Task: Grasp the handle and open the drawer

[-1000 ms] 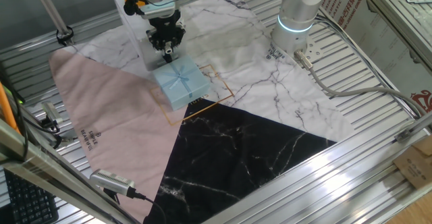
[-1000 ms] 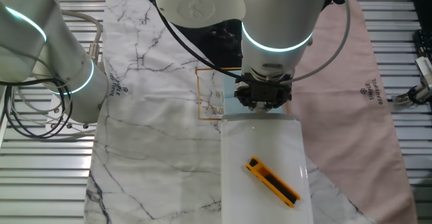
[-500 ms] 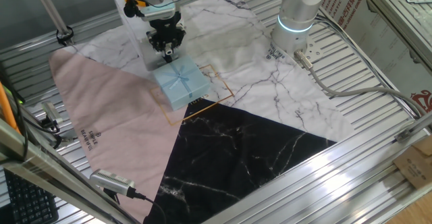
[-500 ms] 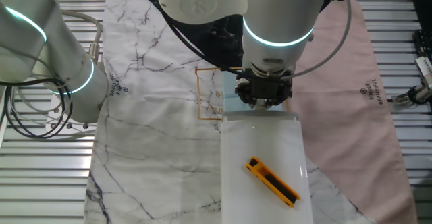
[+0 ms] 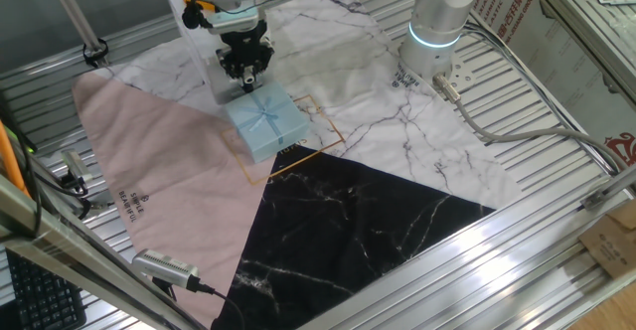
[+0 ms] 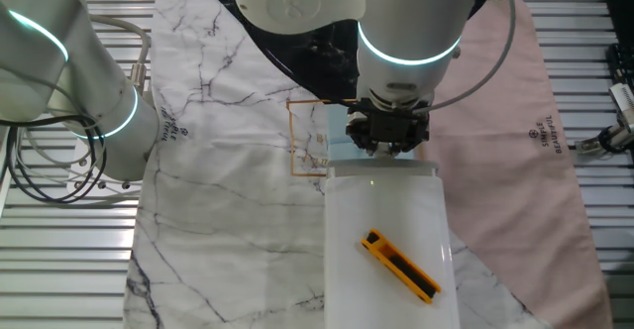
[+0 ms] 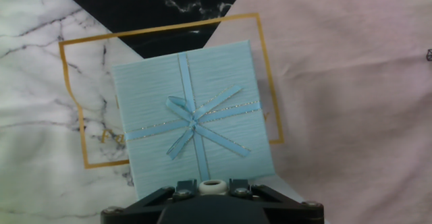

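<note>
The drawer is in the white box behind a small light-blue flat box lying on the cloth, inside a gold outline. The handle is a small white knob on the front of the drawer. In the hand view the blue box fills the middle and its bow is plain to see. My gripper hangs above the blue box's far edge, clear of it and holding the drawer's knob. In the other fixed view my gripper hides most of the blue box; only a sliver shows. In the hand view the gripper's fingers show, closed on the white knob.
A taller white translucent box with an orange tool on it stands right behind the blue box. A second arm stands at the back right. Pink, marble and black cloths cover the table. A handheld device lies at the front left.
My gripper has moved very slightly level, without rising. The box has not moved.
</note>
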